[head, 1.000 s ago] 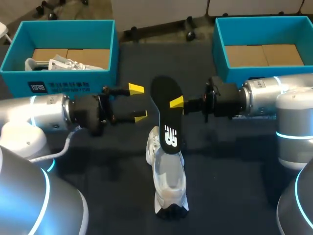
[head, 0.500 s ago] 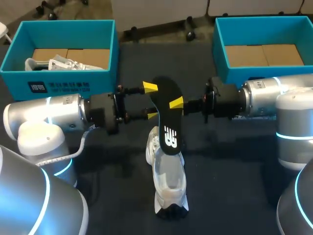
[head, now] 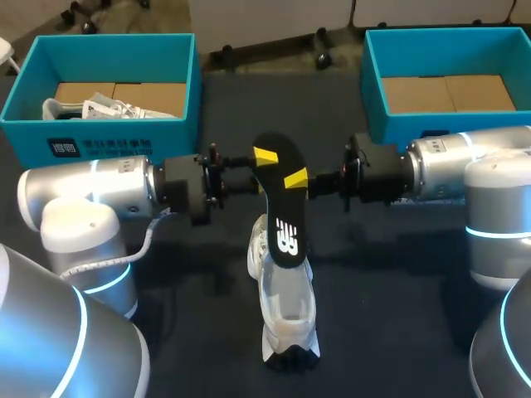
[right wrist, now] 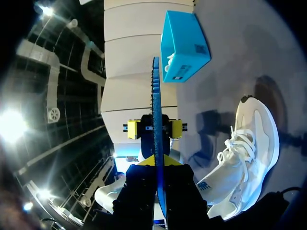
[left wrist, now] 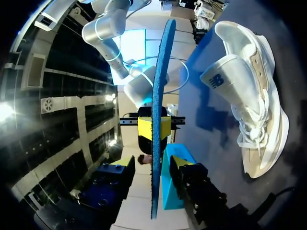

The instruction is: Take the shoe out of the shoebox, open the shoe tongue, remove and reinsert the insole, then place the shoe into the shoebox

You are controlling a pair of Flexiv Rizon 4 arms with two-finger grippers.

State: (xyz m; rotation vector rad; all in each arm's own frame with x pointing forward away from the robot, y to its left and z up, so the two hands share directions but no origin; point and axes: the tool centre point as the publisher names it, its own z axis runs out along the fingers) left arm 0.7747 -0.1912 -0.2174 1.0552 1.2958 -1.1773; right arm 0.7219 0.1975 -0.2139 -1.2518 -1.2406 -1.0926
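The right claw (head: 294, 178) is clenched on the black insole (head: 282, 211), its yellow tips pinching the insole from both faces near the far, wider end. The insole is held roughly flat and level, with its blue underside showing in the left wrist view. Its near end hangs over the laced front of the white shoe (head: 286, 307); whether it touches the shoe cannot be told.

The left claw (left wrist: 151, 162) is released. Its two fingers (right wrist: 132, 128) straddle the insole from the opposite side, one on each face, with a gap to the insole on both sides. It sits slightly farther back than the spot where the right claw grips, so the two claws face each other across the insole.

The shoe rests on its sole on the dark surface (head: 182, 290), directly below the insole and near the middle, with its heel toward the robot and its opening facing up.

Farther back at the left stands a blue box (head: 104, 133) holding a second white shoe (head: 108, 108). A matching blue box (head: 373, 83) stands at the back right, behind the right arm.
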